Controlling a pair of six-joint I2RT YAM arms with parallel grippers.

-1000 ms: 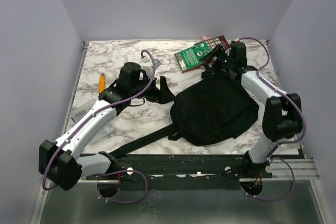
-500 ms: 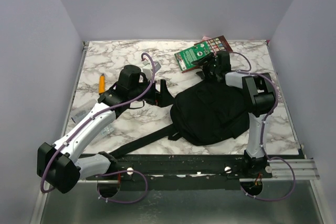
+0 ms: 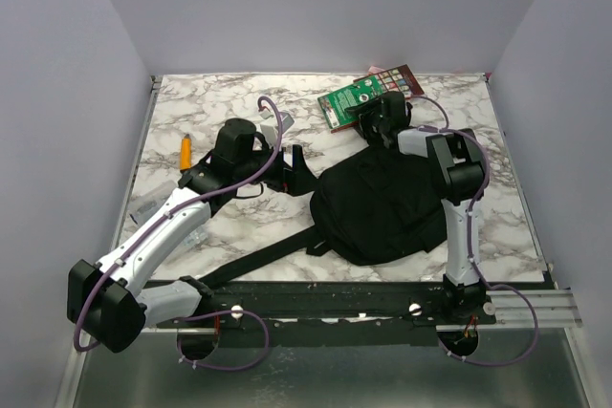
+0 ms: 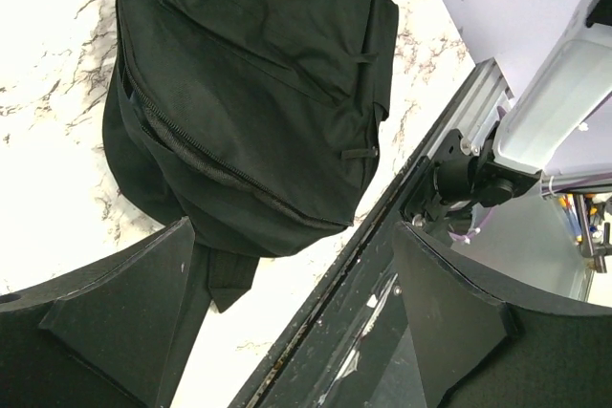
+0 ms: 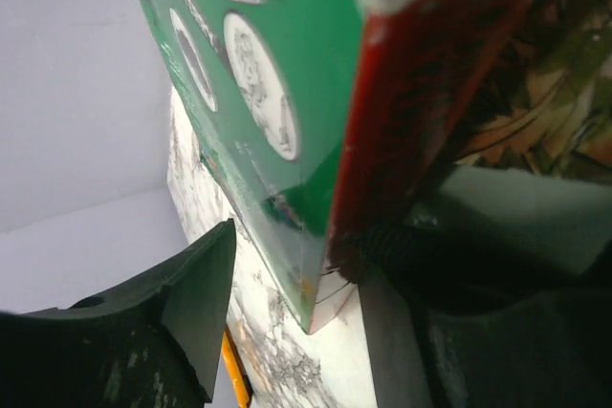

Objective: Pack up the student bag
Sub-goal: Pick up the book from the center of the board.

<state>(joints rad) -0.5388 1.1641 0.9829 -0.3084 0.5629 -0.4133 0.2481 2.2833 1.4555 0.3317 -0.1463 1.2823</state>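
Near student bag (image 3: 382,207), green book (image 3: 348,102)

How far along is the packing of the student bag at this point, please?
Nothing looks packed yet: the student bag lies on the table, with the green book and orange pen outside it. In hand: the right gripper straddles the book's corner, not yet clamped, while the left gripper hangs open beside the bag. Left: lifting the book and getting the items inside.

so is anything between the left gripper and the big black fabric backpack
nothing visible does: the open left gripper faces the large soft black fabric backpack, with only marble tabletop between them
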